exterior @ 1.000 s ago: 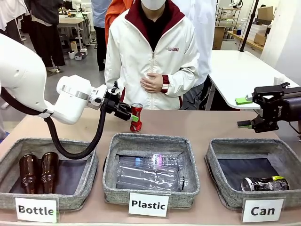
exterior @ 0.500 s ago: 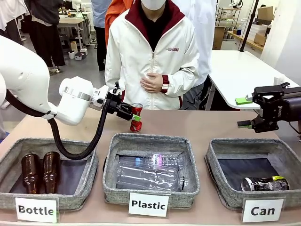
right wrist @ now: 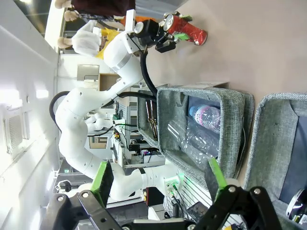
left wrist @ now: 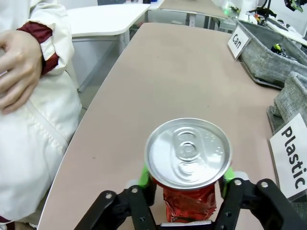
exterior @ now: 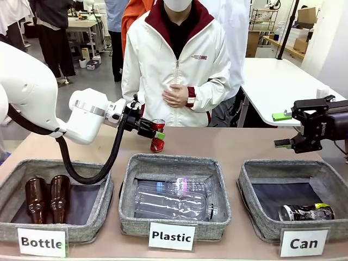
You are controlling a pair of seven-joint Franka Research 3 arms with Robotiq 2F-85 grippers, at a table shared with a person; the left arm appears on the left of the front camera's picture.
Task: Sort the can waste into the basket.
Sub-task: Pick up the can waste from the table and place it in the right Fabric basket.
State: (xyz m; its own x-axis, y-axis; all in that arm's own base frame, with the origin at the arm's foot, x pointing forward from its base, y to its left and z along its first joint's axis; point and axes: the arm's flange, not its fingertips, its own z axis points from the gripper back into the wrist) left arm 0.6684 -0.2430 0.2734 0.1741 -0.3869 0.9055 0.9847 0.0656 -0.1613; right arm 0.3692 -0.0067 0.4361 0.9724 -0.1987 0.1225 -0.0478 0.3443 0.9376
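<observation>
Two green-padded fingers of the left gripper (exterior: 156, 132) stand on either side of the crushed red can (exterior: 157, 138), which is upright on the table (exterior: 234, 145) behind the middle basket. From the left wrist view the can's silver top sits between the pads (left wrist: 144, 175), one at 9 o'clock and one at 3 o'clock of the lid, both just beside or touching its red body; whether they already press on it I cannot tell. The left gripper (left wrist: 184, 184) reaches the can from the side, at about 9 o'clock of it in the front view.

Two cans in all: the red one, and a dark can (exterior: 306, 212) with yellow-green marks lying on its side in the basket labelled "Can" (exterior: 255, 223), at 4 o'clock of the red can and well apart from it. Three grey baskets stand in a row; the "Plastic" basket (exterior: 128, 209) holds clear bottles (exterior: 171, 198), and the "Bottle" basket (exterior: 8, 187) holds two brown glass bottles (exterior: 46, 198).

Right gripper (exterior: 285, 129) hangs above the table at 12 o'clock of the "Can" basket, its fingers spread wide with nothing between them (right wrist: 158, 184). A person (exterior: 175, 65) in a white jacket stands at 12 o'clock of the red can, one hand (exterior: 175, 96) held against the body.
</observation>
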